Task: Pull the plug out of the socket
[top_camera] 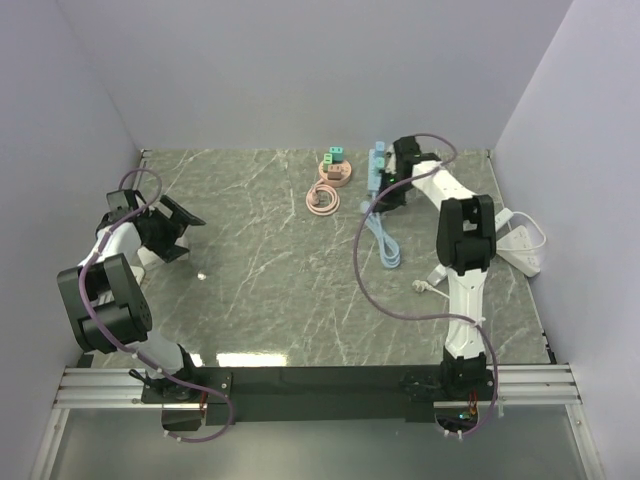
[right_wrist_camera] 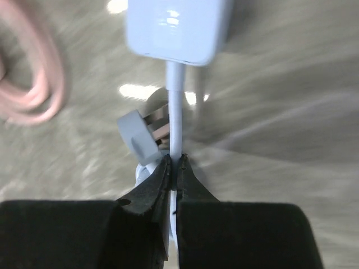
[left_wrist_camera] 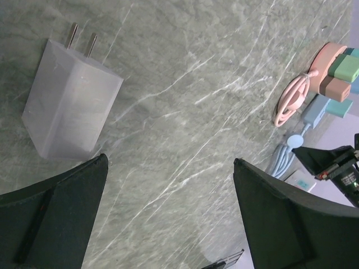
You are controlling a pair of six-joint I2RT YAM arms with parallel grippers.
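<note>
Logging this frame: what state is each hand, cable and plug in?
Left hand, open, holding nothing.
Right hand, shut on the blue cable.
Blue cable, pinched close under the blue strip.
White charger, lying flat, unplugged, prongs bare.
Pink cable, coiled.
Green plug, seated on the pink socket.

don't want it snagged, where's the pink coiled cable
Top view: the pink coiled cable lies far centre on the table, on the near side of the round pink socket and left of the blue power strip.
</note>
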